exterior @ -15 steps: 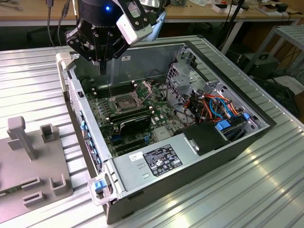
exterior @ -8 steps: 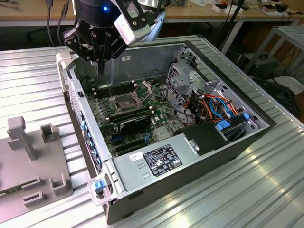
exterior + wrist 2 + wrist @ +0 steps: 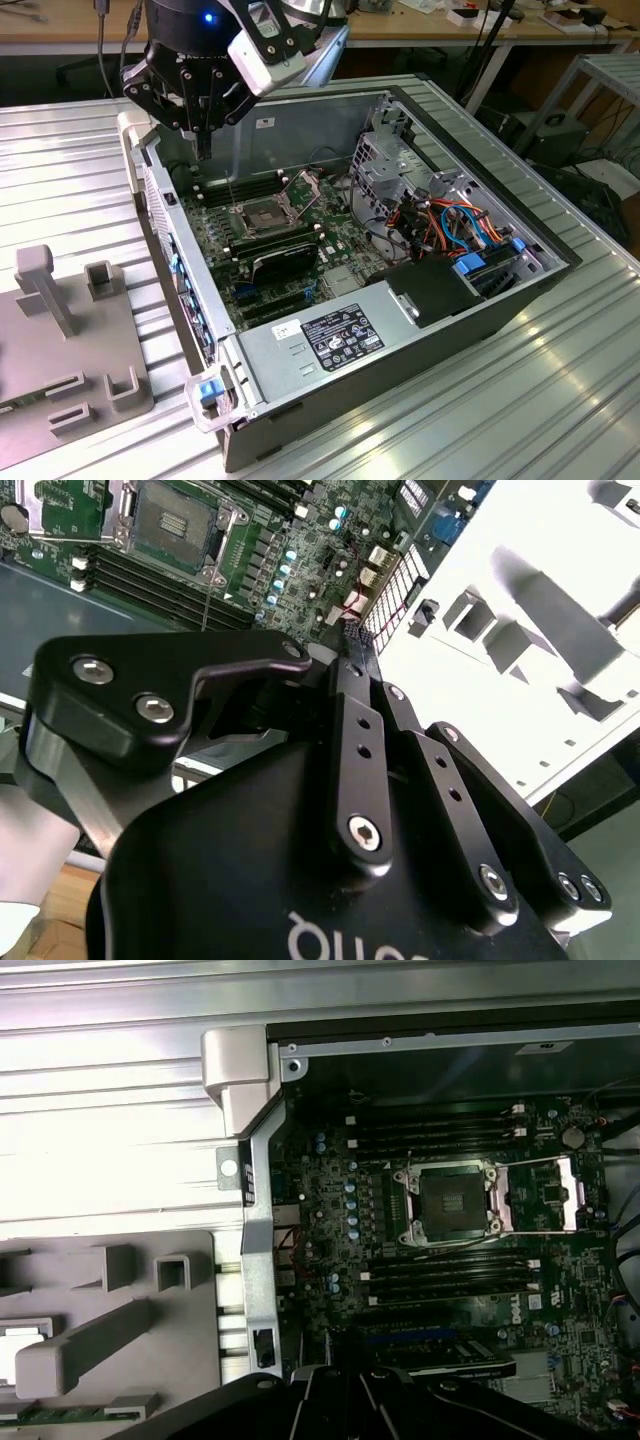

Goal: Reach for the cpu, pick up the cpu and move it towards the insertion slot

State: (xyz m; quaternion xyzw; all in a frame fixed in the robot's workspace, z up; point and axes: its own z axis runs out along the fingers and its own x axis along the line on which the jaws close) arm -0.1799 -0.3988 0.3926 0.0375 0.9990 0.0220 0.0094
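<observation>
gripper (image 3: 205, 150) clenched, nothing visible in it, above the case (image 3: 300, 130) corner. insertion slot (image 3: 262, 215) at its 5 o'clock, bracket up. cpu (image 3: 22, 1350) looks seated in the grey fixture (image 3: 100, 345), 7 o'clock. Open wide, descend square, grip edges only.

An open computer case (image 3: 300, 400) lies on a ribbed metal table (image 3: 520, 400). The gripper (image 3: 203, 140) hangs over the case's far corner, on the exterior view's left. The socket (image 3: 260, 213) on the green board (image 3: 342, 232) has its bracket (image 3: 305, 185) lifted. A grey holder (image 3: 60, 350) lies on the table beside the case
</observation>
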